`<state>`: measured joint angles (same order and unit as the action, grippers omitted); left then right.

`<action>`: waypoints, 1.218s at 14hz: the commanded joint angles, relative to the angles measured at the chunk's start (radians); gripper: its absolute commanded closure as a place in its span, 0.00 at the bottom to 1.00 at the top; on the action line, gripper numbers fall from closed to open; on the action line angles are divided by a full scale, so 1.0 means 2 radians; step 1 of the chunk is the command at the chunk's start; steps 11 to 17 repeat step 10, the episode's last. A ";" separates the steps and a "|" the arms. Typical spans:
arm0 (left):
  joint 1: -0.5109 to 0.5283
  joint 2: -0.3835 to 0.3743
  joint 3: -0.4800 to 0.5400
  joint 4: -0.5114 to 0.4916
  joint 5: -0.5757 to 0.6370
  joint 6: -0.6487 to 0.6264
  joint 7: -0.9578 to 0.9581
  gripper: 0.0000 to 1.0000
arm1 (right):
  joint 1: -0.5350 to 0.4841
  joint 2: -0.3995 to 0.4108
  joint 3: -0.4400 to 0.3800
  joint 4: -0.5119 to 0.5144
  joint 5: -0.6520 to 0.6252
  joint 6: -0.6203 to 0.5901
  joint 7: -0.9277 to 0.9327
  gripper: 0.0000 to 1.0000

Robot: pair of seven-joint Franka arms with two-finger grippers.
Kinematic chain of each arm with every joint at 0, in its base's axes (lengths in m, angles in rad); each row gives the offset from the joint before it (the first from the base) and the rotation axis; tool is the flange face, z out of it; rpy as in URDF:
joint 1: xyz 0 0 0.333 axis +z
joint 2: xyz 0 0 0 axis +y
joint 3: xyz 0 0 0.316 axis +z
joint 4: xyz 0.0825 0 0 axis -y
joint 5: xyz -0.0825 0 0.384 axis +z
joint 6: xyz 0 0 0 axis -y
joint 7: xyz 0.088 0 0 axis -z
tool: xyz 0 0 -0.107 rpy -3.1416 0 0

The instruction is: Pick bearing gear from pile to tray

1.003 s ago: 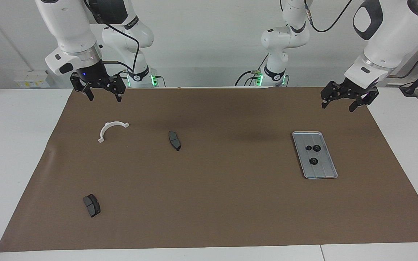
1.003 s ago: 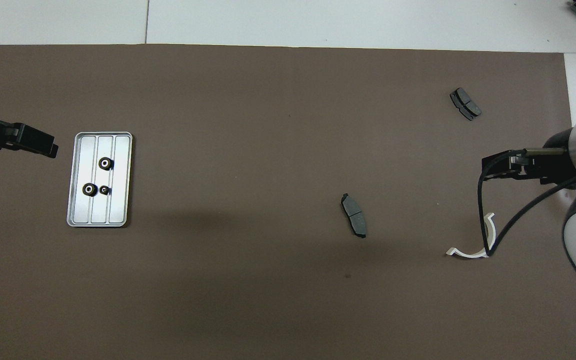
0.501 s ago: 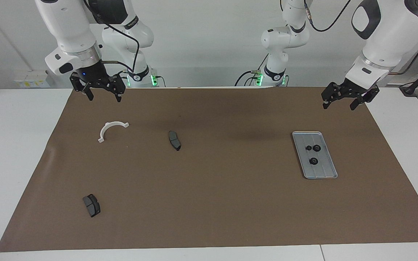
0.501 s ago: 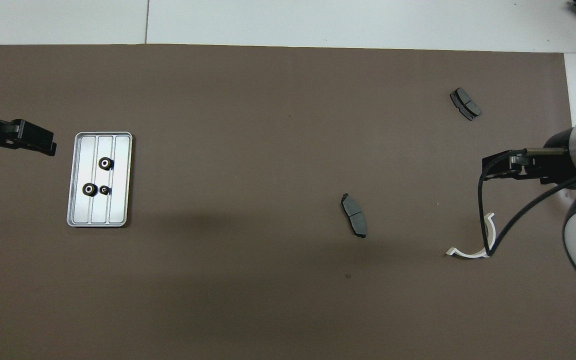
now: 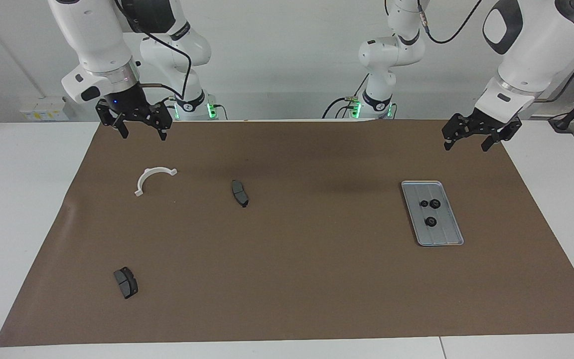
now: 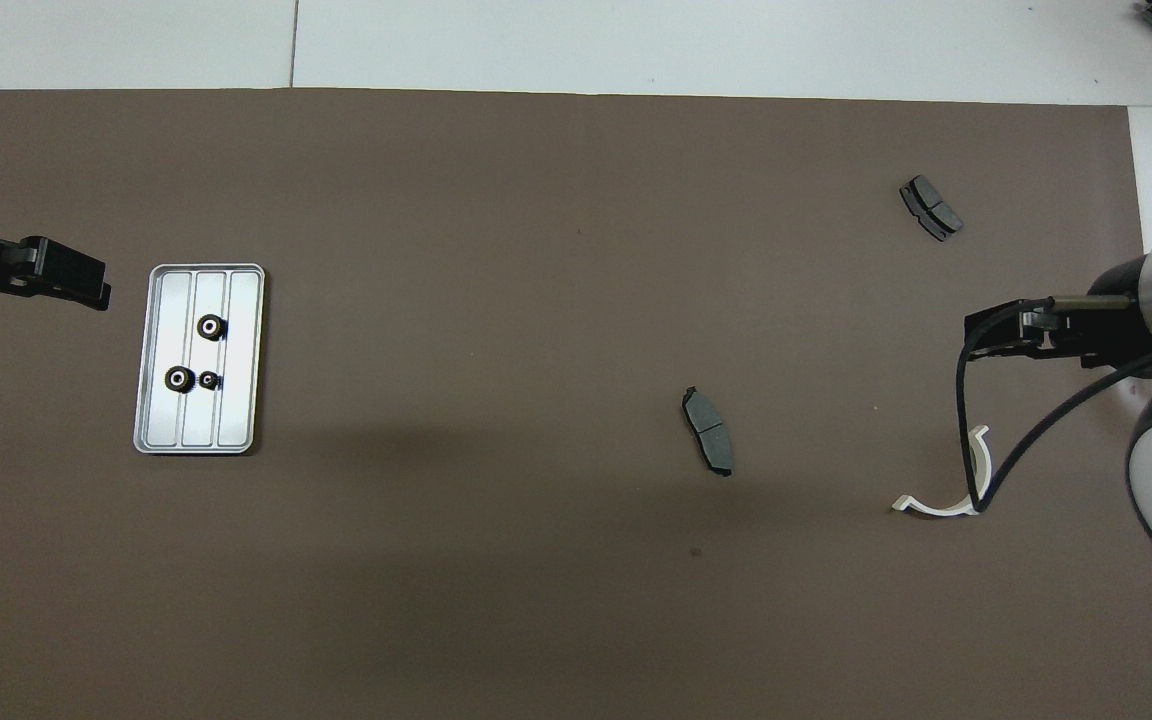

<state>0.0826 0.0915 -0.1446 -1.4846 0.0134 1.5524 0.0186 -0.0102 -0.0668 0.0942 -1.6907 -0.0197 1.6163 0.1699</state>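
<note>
The silver tray [image 5: 447, 235] lies on the brown mat at the left arm's end and holds three small black gears [image 5: 431, 222]; it also shows in the overhead view [image 6: 236, 405] with the gears [image 6: 211, 326]. The other parts lie spread toward the right arm's end: a white curved bracket [image 5: 146, 174] [image 6: 936, 508] and two dark brake pads [image 5: 239, 193] [image 5: 125, 282]. I see no gear loose on the mat. My left gripper [image 5: 466, 146] [image 6: 86, 290] is open and empty, raised beside the tray. My right gripper [image 5: 143, 134] [image 6: 996, 335] is open and empty, raised near the bracket.
The brown mat [image 5: 317, 279] covers most of the white table. The right arm's black cable [image 6: 961, 440] hangs over the bracket in the overhead view. The brake pads also show there [image 6: 708, 430] [image 6: 930, 208].
My left gripper has drifted slightly away from the tray, toward the mat's edge. My right arm and all the parts have not moved.
</note>
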 commanded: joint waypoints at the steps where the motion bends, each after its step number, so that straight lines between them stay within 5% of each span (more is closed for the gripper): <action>1: -0.005 -0.006 0.002 -0.002 0.010 0.013 -0.038 0.00 | -0.009 0.000 0.001 0.006 0.005 0.002 -0.015 0.00; 17: -0.004 -0.007 0.003 -0.003 0.009 0.008 0.004 0.00 | -0.003 0.010 0.007 0.042 -0.031 0.003 -0.018 0.00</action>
